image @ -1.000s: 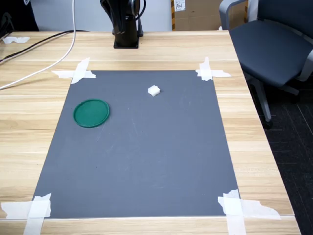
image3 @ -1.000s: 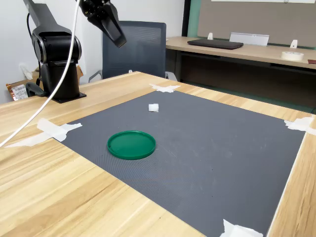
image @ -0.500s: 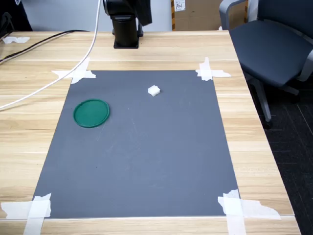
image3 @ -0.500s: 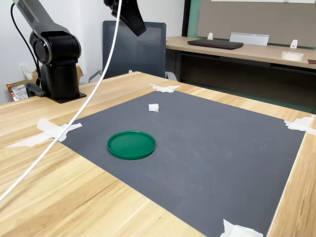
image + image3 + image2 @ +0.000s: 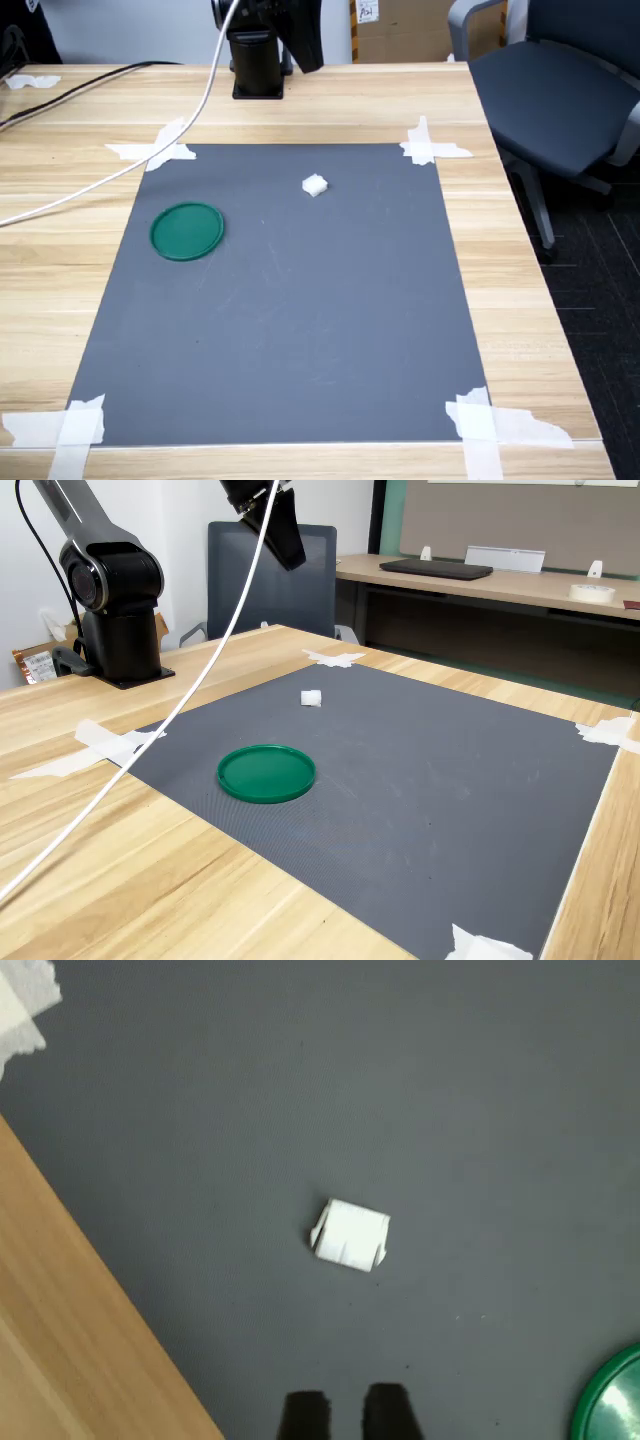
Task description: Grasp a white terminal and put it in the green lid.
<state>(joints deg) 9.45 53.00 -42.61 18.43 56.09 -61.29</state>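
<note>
The white terminal (image 5: 315, 184) (image 5: 311, 697) lies alone on the dark grey mat, near its far edge in the first exterior view. The green lid (image 5: 187, 231) (image 5: 266, 773) lies flat on the mat to the terminal's left in the first exterior view, with nothing in it. My gripper (image 5: 305, 40) (image 5: 283, 535) hangs high in the air above the table's far side, pointing down toward the mat. In the wrist view the terminal (image 5: 349, 1235) sits well below my gripper (image 5: 345, 1415), whose two black tips stand close together and hold nothing. A sliver of the lid (image 5: 615, 1405) shows at the frame's corner.
The mat (image 5: 300, 320) is taped at its corners with white strips (image 5: 430, 146) (image 5: 160, 148). The arm's black base (image 5: 256, 70) (image 5: 120, 620) stands behind the mat, and a white cable (image 5: 130, 160) (image 5: 170, 720) trails across the wood. An office chair (image 5: 560, 90) stands beside the table.
The arm has swung sideways, to the right in both exterior views, dragging the white cable with it. Terminal and lid have not moved.
</note>
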